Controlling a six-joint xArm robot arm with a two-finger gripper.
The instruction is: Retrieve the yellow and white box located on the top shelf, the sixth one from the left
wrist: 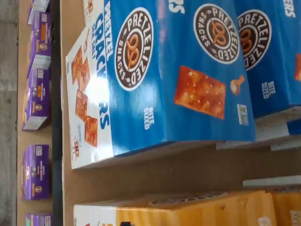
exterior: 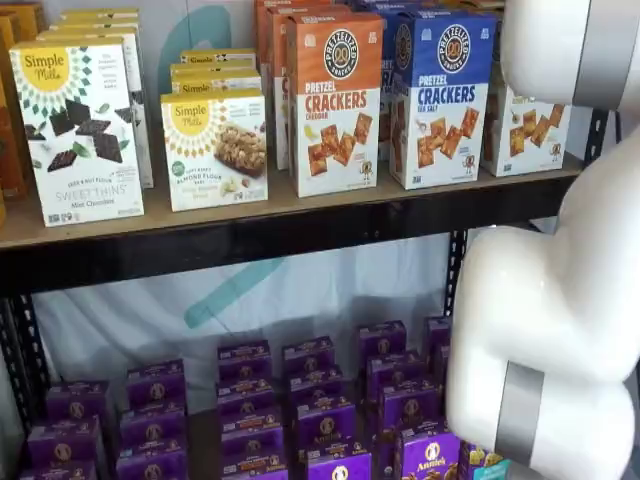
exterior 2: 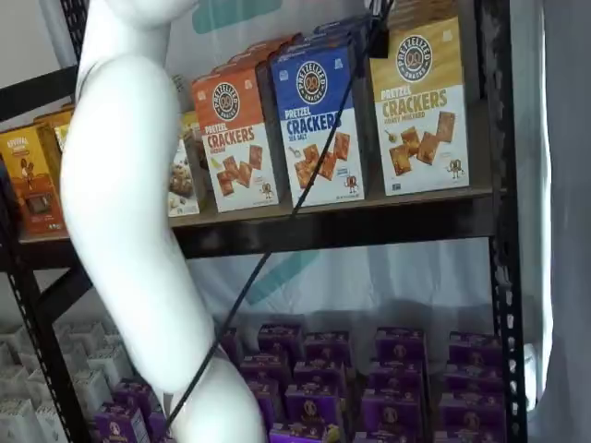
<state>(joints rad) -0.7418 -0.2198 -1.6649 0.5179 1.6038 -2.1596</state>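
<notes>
The yellow and white box [exterior 2: 420, 101] stands upright at the right end of the top shelf [exterior 2: 351, 226], next to a blue Pretzel Crackers box [exterior 2: 319, 125]. In a shelf view the arm hides most of the yellow and white box [exterior: 525, 130]. In the wrist view its yellow top and white front [wrist: 197, 209] show beside the blue box [wrist: 160, 80] on the tan board [wrist: 188, 169]. Only a dark bit of my gripper [exterior 2: 377, 32] hangs from the view's top edge beside a cable, between the blue and yellow boxes. No gap between its fingers shows.
An orange cracker box [exterior: 335, 100] and white Simple Mills boxes [exterior: 80, 130] fill the shelf to the left. Purple boxes [exterior: 320, 410] crowd the lower shelf. The white arm [exterior: 560, 320] stands in front of the shelves. A black post [exterior 2: 499, 231] borders the right end.
</notes>
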